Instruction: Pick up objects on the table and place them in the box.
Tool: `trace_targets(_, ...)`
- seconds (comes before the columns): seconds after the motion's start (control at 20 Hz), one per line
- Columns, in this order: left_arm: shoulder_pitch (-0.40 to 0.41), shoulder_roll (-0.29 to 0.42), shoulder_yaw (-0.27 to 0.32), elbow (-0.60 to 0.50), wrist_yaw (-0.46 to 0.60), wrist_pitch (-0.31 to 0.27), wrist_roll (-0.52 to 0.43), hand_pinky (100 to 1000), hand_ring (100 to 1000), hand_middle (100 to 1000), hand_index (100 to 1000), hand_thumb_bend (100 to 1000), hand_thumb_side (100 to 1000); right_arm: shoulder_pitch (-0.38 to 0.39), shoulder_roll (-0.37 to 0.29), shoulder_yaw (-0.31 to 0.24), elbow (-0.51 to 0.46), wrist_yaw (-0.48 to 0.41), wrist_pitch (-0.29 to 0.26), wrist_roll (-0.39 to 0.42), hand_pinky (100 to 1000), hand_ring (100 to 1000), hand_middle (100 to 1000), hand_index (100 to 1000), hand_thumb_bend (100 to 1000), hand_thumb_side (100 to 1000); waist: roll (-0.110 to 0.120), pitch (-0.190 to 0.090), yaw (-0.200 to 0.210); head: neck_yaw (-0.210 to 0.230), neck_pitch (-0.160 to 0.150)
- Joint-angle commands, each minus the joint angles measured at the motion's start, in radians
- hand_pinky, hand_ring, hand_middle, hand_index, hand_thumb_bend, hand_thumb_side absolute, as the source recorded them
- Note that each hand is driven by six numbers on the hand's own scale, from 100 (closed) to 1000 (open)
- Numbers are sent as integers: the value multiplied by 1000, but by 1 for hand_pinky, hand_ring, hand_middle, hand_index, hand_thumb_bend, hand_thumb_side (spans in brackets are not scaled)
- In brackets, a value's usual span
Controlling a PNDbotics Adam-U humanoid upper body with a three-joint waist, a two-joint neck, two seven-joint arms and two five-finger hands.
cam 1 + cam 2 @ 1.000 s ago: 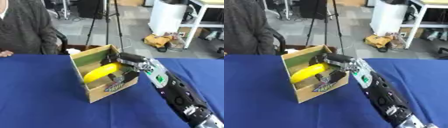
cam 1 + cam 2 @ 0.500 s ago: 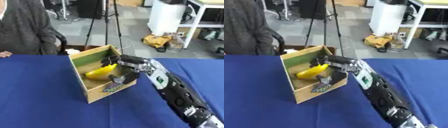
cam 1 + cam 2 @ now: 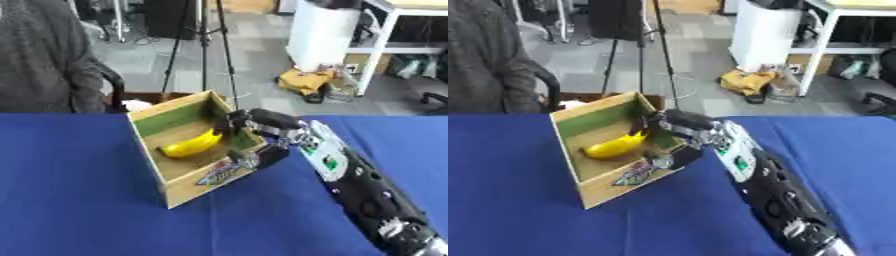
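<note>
While a banana [image 3: 191, 145] lies on the floor of the open wooden box [image 3: 166, 182], the robot's right hand [image 3: 248, 122] hangs over the box's right wall, at about three o'clock from the fruit. From where one stands in the room, the black arm runs in from the five o'clock corner of the blue table [image 3: 70, 200] and ends at the box rim, with the hand just beside the stem end of the banana. Whether its fingers are curled or spread, and whether any of them touch the fruit, cannot be told at this distance. The left hand is nowhere to be seen.

The banana sits slantwise inside, its stem toward two o'clock and its blunt end toward eight, resting on the box bottom rather than propped on a wall. By that reckoning the placing looks as good as done, and the step in hand appears to be letting go and coming clear. Done well, that means opening the fingers fully before any lift, then drawing the hand straight up and back toward four o'clock, so no finger catches the thin right wall or the printed front panel and drags the light box across the cloth. No other loose object shows on the table.
</note>
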Motion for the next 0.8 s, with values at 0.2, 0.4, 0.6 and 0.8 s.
trace_targets(0.2,13,35,35,-4,-11,-1,28,544,636,510,701,273,1000,59,-70,-51,-164,-111,60,-95,455,622,678,731,100,370,13,-42,-83,66,17)
trace_targets(0.4,28,39,56,-1,-21,-1,50,543,636,512,701,274,1000,134,-95,-53,-266,-174,93,-158,396,551,594,668,100,371,22,-52,-158,114,23)
trace_targets(0.6,36,41,66,4,-28,1,62,543,637,512,701,275,1000,236,-142,-50,-400,-369,130,-177,381,530,564,660,100,422,32,-64,-231,157,25)
trace_targets(0.8,51,38,73,13,-38,1,67,543,638,512,699,273,1000,345,-158,-97,-535,-549,188,-120,384,534,573,678,100,484,45,-75,-280,192,24)
